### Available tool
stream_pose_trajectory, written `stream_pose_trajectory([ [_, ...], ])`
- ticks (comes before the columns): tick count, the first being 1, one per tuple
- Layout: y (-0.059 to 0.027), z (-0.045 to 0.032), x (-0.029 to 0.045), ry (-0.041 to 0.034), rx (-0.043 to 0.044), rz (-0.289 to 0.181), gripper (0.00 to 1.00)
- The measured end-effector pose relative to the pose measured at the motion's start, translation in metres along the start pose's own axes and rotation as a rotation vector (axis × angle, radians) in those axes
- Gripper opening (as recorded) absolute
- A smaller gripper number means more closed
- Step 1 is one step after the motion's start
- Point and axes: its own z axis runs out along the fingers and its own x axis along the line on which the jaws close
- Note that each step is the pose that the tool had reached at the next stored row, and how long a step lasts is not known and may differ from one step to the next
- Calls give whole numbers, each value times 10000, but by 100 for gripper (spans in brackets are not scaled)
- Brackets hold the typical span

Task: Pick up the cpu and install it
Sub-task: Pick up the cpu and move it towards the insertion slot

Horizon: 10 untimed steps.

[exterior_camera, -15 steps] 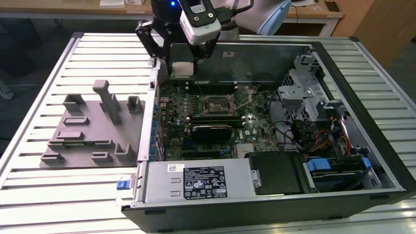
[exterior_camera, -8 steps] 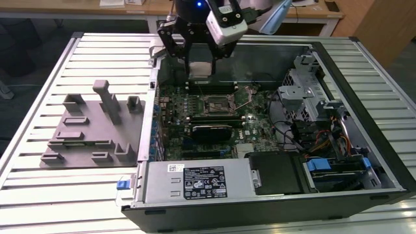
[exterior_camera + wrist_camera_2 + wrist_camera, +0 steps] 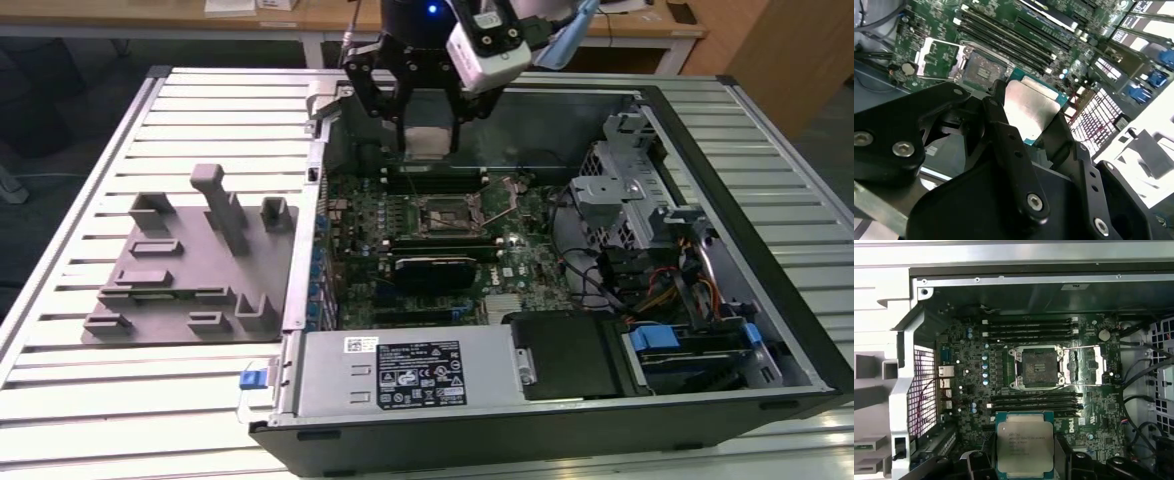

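**Exterior view.** One cpu [image 3: 430, 142], gripped flat between two fingers [image 3: 396, 120] and hanging above one open computer case [image 3: 534, 440] on the desk [image 3: 134, 400].

**Second wrist view.** Fingers [image 3: 1004, 132] closed on opposite edges of the cpu [image 3: 1031, 107]. One socket [image 3: 979, 70] lies uncovered beyond it.

**First wrist view.** The cpu [image 3: 1025, 442] is not yet over the socket [image 3: 1036, 367]. One load plate [image 3: 1083, 365] is swung aside.

**Handling, as judged.** Keep the chip level and its edges square to the socket. Lower it straight down and never slide it.
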Motion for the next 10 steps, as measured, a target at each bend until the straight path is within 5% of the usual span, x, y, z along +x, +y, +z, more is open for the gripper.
stream_pose_trajectory([
  [10,12,7,-191,0,0,0,54],
])
